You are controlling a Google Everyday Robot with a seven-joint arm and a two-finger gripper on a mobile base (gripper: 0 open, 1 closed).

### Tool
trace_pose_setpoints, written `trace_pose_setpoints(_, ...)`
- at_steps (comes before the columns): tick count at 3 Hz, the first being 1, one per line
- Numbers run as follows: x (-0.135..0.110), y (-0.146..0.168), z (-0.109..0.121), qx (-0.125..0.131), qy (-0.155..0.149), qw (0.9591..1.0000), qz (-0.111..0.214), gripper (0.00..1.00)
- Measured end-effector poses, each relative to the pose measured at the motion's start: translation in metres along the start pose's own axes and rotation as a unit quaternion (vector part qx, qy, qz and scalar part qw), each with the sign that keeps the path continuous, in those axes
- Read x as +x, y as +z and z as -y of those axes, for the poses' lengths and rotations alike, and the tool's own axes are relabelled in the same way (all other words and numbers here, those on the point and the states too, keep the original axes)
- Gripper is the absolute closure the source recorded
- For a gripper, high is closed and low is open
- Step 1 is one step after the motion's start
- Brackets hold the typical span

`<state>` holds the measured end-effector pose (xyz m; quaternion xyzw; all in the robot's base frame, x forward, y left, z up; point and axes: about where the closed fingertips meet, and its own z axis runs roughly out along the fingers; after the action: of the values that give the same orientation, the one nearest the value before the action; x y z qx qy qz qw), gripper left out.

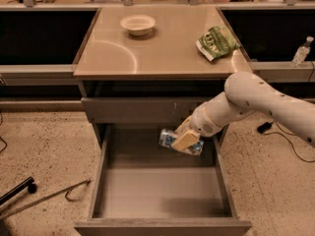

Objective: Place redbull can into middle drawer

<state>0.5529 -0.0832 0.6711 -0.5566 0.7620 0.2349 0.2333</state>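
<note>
A speckled stone floor [39,146] surrounds a tan-topped bench [162,53] with a drawer column beneath it. All positions below are given relative to the middle drawer [157,195].

- **Middle drawer** – pulled fully out toward the camera. Its long side walls, flat grey-brown floor and plain front edge are exposed, and nothing rests on the floor.
- **Gripper** [183,141] – located over the rear half of the middle drawer, slightly right of its centre line. The fingers are clamped on the redbull can [167,138]. A tan finger pad [186,139] lies across the can's middle.
- **Redbull can** – held nearly horizontal, tilted a little down to the right, above the rear of the middle drawer's floor. Its blue and silver ends project on either side of the gripper. It is not touching either side wall.
- **Arm** [261,100] – a white arm that enters from the right of the middle drawer and slopes down to the gripper.
- **Upper drawer front** [138,109] – closed, directly above the rear of the middle drawer, with faint white scratch marks.
- **Bench top items** – both well above and behind the middle drawer: a round cream bowl [138,23] to the left and a green and white snack bag [216,42] to the right.
- **Bottle** [301,51] – a clear bottle, far up and to the right of the middle drawer.
</note>
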Motion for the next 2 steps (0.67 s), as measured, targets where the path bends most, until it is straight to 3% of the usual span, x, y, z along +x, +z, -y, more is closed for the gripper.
trace_pose_setpoints(2,0.007,0.013,-0.004,-0.007,0.012,0.9998,0.012,1.0)
